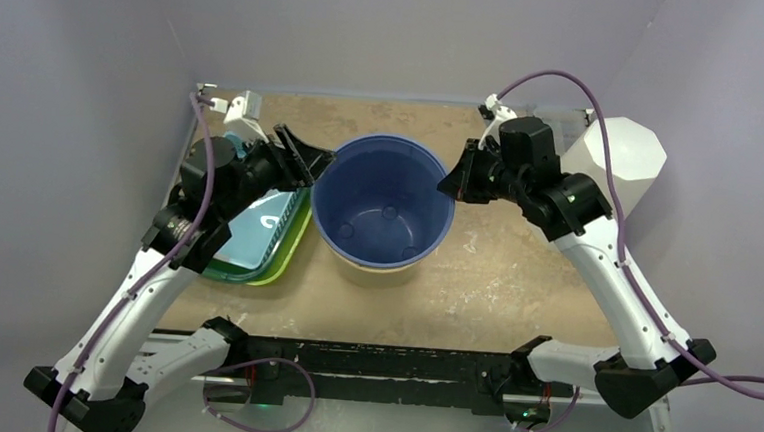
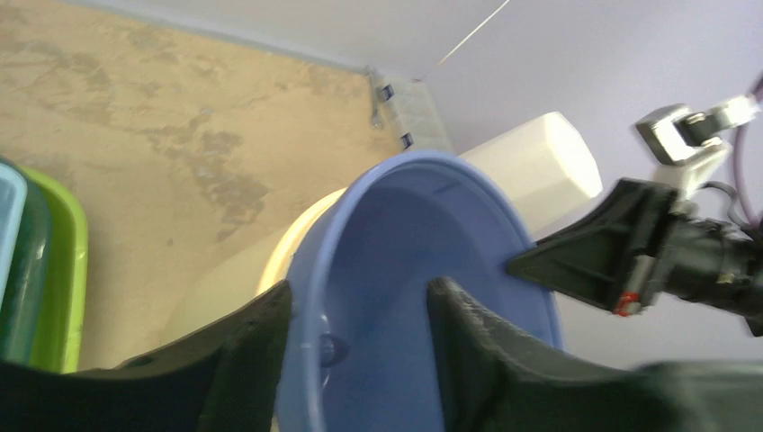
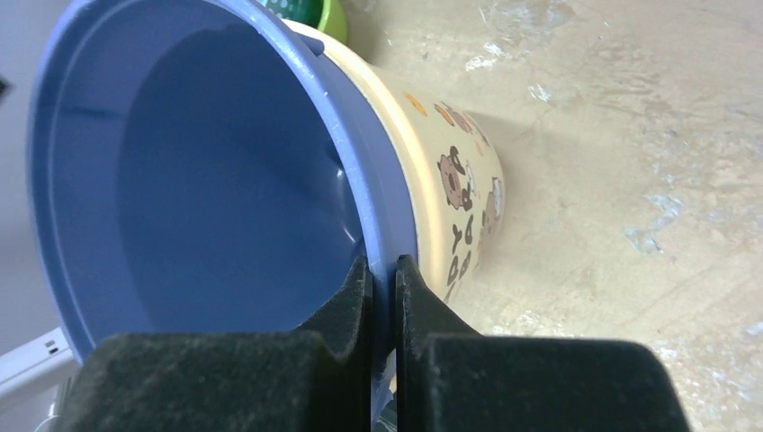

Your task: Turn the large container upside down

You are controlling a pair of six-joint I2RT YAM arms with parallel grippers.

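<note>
Covered and cropped
The left arm (image 1: 209, 195) covers much of the stacked trays (image 1: 275, 222). The right wrist view crops the large container (image 3: 225, 180) at its top edge; its printed lettering (image 3: 463, 245) cannot be read in full.

Some letters on the large container (image 3: 423, 135)

On its cream outside wall I see dark brown letters (image 3: 465, 245) running down the side, under little bear pictures (image 3: 453, 177). I can make out a "D" and a "Y". The other letters are too tilted and blurry for me to read. The lowest ones sit just beside my right end effector (image 3: 384, 274).
</note>
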